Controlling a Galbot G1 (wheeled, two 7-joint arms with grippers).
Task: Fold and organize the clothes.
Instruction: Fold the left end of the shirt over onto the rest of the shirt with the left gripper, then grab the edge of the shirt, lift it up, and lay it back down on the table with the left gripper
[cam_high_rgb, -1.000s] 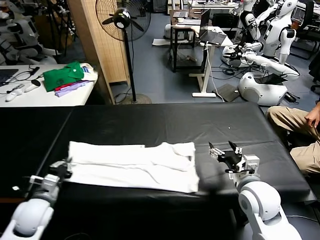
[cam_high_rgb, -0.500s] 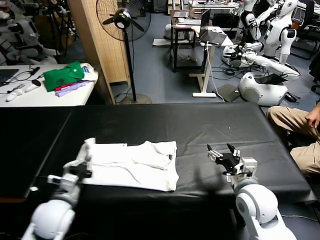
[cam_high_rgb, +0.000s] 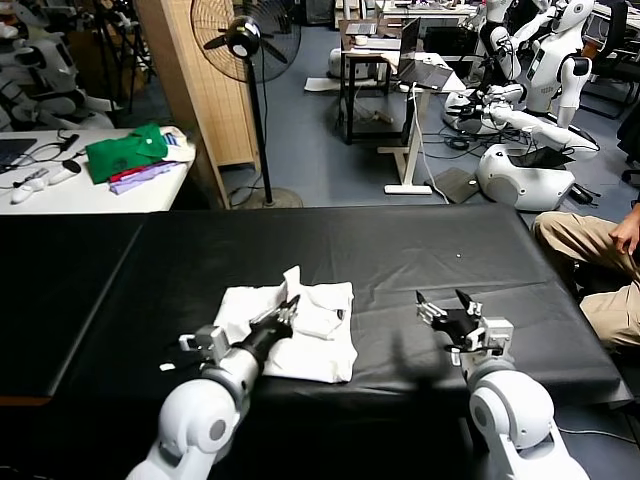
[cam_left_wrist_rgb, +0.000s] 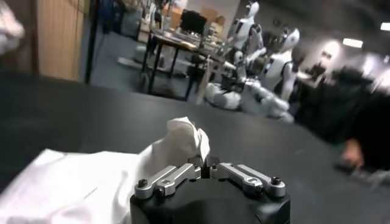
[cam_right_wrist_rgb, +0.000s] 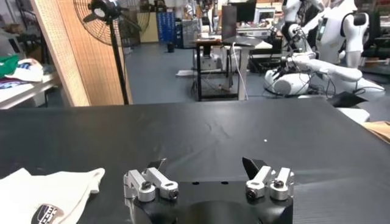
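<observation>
Ahead of me a black table (cam_high_rgb: 420, 250) fills the lower half of the head view. At upper left a white side table (cam_high_rgb: 90, 190) carries a green garment (cam_high_rgb: 125, 152) and a purple cloth (cam_high_rgb: 150, 175). A standing fan (cam_high_rgb: 247, 40) rises at top centre beside a wooden panel (cam_high_rgb: 190, 90). White idle robots (cam_high_rgb: 530, 110) crowd the upper right, and a seated person's knee (cam_high_rgb: 600, 260) shows at the right edge.
</observation>
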